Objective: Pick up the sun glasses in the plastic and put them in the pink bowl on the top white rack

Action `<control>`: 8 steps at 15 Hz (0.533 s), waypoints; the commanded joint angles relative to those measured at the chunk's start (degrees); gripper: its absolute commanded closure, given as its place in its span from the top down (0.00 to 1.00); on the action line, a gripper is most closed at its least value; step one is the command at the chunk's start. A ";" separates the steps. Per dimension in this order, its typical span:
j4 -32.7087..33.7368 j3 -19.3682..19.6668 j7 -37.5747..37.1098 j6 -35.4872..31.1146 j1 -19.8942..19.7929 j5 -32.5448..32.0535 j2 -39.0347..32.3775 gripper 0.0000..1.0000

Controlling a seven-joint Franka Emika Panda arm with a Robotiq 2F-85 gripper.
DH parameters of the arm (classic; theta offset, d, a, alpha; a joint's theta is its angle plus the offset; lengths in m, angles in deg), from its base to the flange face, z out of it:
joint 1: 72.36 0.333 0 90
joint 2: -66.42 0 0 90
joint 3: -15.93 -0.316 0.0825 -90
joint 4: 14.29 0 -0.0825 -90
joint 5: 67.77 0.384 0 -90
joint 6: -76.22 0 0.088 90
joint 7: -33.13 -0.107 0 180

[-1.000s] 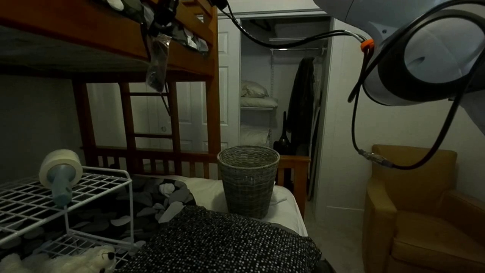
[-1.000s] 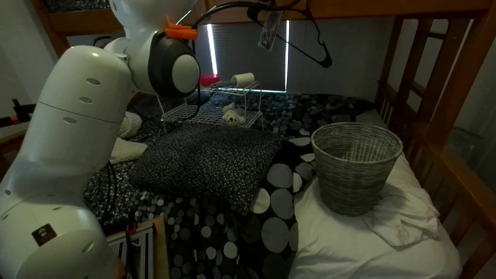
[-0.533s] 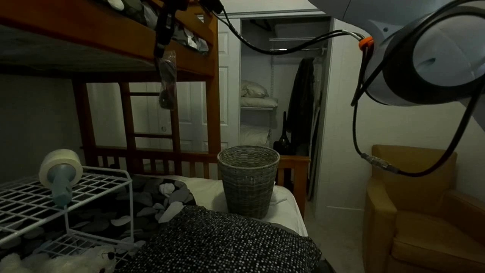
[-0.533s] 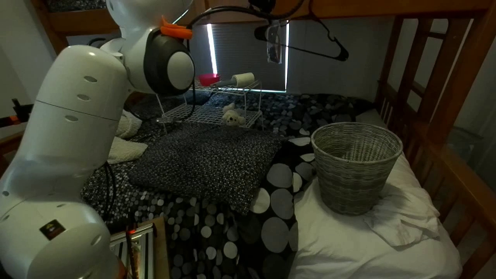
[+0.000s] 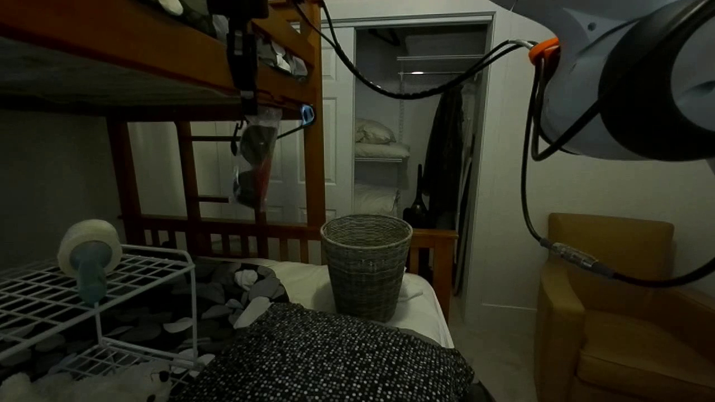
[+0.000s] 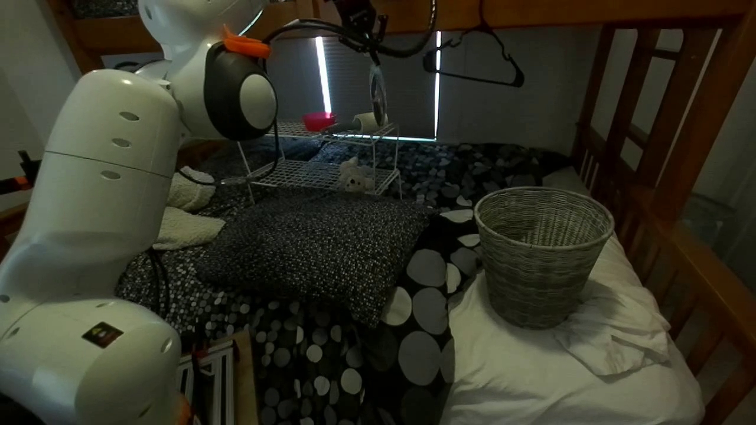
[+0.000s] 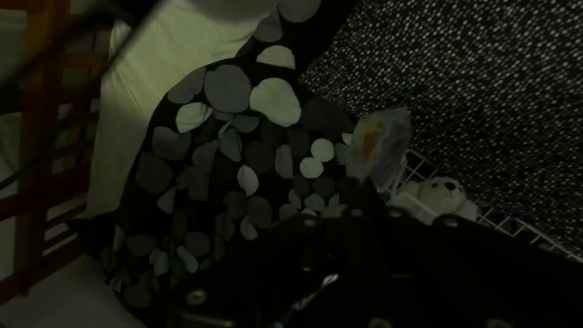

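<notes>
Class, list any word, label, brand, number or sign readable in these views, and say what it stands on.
No text can be read in any view.
Dark square label on the robot arm: reddish marks, too small to read.
Clear plastic bag holding the sunglasses: coloured patch, too blurred to tell if it is print.

Plastic bag (image 7: 380,143) blurry in wrist view, contents indistinct

ok so I'm looking at a wicker basket (image 6: 540,283) standing on a white sheet (image 6: 508,372), a dark speckled pillow (image 6: 319,248) on polka-dot bedding (image 6: 425,307), a little white teddy (image 6: 356,180), plus a mustard armchair (image 5: 625,332) and an open closet (image 5: 380,95).
</notes>
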 commanded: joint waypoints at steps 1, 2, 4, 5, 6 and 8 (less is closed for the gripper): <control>1.42 -0.26 0.12 1.41 0.55 -0.31 -0.91 0.01; 1.42 -0.24 0.11 1.59 0.89 -0.35 -1.01 0.01; 1.40 -0.23 0.11 1.62 0.99 -0.37 -1.07 0.00; 0.77 -0.64 1.84 -0.06 0.87 -0.20 -1.40 0.00; 0.49 -1.03 3.02 -1.34 1.21 -0.07 -1.94 0.00; 0.49 -1.45 5.08 -3.08 1.92 -0.09 -3.07 0.00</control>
